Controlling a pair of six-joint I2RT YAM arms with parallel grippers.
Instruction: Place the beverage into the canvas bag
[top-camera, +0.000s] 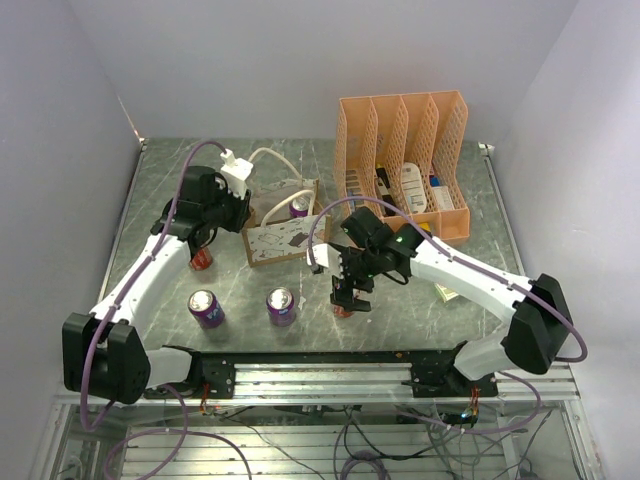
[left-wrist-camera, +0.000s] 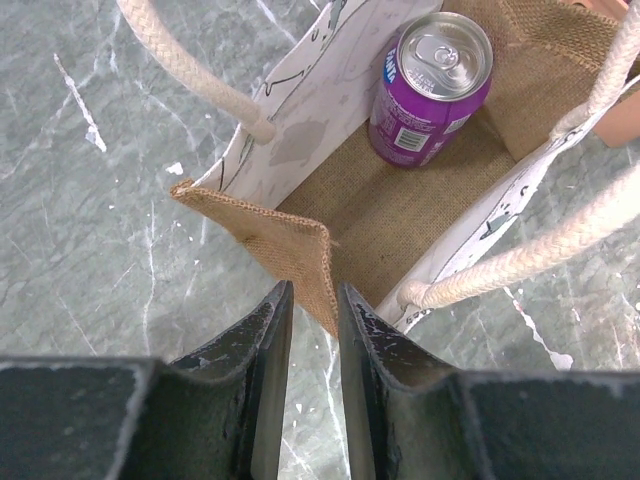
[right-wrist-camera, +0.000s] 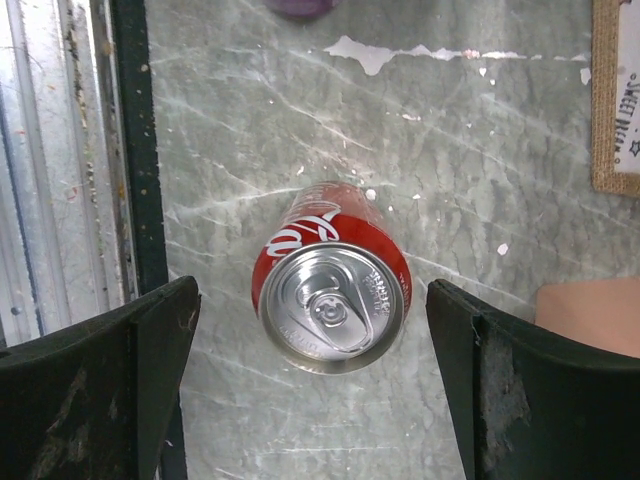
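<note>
The canvas bag (top-camera: 283, 236) stands open in the middle of the table, with a purple can (top-camera: 299, 207) upright inside it. In the left wrist view the bag (left-wrist-camera: 400, 210) shows its burlap floor, the purple can (left-wrist-camera: 432, 85) and cream rope handles (left-wrist-camera: 190, 70). My left gripper (left-wrist-camera: 313, 292) is nearly shut on the bag's brown near corner edge. My right gripper (right-wrist-camera: 312, 292) is open, and an upright red cola can (right-wrist-camera: 332, 298) stands on the table between its fingers. In the top view that gripper (top-camera: 350, 297) hovers over the red can (top-camera: 343, 311).
Two more purple cans (top-camera: 207, 308) (top-camera: 281, 305) stand near the front, and another red can (top-camera: 201, 259) stands by my left arm. An orange file organizer (top-camera: 405, 160) stands at the back right. The table's front rail (right-wrist-camera: 130, 150) runs close beside my right gripper.
</note>
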